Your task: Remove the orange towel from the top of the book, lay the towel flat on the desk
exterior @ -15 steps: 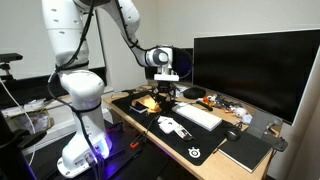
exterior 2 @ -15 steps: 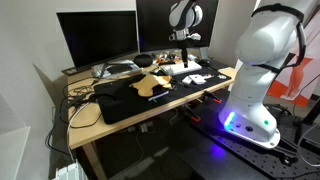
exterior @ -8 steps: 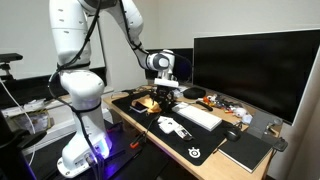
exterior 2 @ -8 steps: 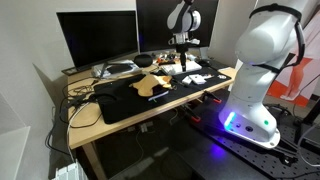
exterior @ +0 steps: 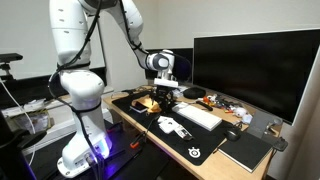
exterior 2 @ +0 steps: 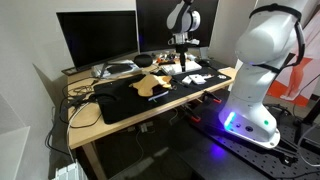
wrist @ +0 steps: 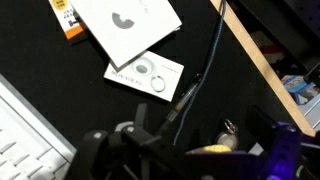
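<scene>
light-wood desk top (exterior 2: 86,125): smooth, pale finish | black desk mat (exterior 2: 125,100): matt, looks like fabric | small orange-tan towel (exterior 2: 152,85): soft cloth, crumpled | white robot arm shell (exterior 2: 262,50): glossy plastic | white keyboard (exterior: 198,117): plastic | dark grey pad (exterior: 245,150): matt cover | white square card (wrist: 125,25): smooth paper

"What carries it all?"
"A light-wood desk (exterior 2: 88,118), with a black mat (exterior 2: 125,103) spread along it."
"And off the mat?"
"A monitor (exterior 2: 95,38) at its twelve o'clock. In an exterior view, a dark grey notebook (exterior: 247,151) lies at four o'clock from the white keyboard (exterior: 198,117)."
</scene>
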You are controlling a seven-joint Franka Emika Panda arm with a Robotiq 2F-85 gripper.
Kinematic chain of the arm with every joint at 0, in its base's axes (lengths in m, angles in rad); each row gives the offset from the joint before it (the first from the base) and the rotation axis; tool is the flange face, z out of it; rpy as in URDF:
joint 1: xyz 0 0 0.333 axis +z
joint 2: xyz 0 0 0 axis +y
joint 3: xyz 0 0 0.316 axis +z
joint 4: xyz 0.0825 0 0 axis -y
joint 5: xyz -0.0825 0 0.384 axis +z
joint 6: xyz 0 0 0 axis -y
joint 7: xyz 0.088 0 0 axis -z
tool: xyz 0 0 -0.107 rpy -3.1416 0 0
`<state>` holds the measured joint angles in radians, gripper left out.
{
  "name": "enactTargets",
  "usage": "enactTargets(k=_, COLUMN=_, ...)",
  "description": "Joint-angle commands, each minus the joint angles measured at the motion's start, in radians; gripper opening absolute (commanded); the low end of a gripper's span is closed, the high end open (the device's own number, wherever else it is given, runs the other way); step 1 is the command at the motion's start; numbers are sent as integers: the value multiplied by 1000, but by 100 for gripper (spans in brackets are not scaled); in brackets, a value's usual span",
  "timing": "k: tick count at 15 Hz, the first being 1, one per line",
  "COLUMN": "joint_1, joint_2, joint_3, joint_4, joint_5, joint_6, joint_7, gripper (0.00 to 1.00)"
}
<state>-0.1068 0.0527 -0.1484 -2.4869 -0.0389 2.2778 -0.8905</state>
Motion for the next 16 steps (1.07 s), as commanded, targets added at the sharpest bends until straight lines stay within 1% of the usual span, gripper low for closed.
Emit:
enactTargets(k=1, joint_1=12, joint_2=17, joint_3=52, joint_4=-7, joint_5=85, joint_6=40, joint_7=-68, gripper=100)
enactTargets(k=4, joint_1=33, joint_2=39, joint_3=103, joint_4=-5, joint_5=141, joint_6=74, joint_7=-129, gripper=100)
enactTargets(k=7, joint_1=43, joint_2=53, joint_3=134, joint_4=-8, joint_5=167, joint_6=124, joint_7=-124, gripper=100)
enactTargets(k=10, joint_1=24, joint_2=28, joint_3=142, joint_4=-25, joint_5=252, joint_6=155, joint_7=-146, gripper=100)
enactTargets(k=13, joint_1=11, joint_2=10, joint_3=136, joint_4=-27, joint_5=328, joint_6=149, joint_7=-164, gripper=100)
enactTargets(k=16, joint_1=10, joint_2=46, joint_3=124, joint_4=4, joint_5=314, joint_6=134, joint_7=-128, gripper=100)
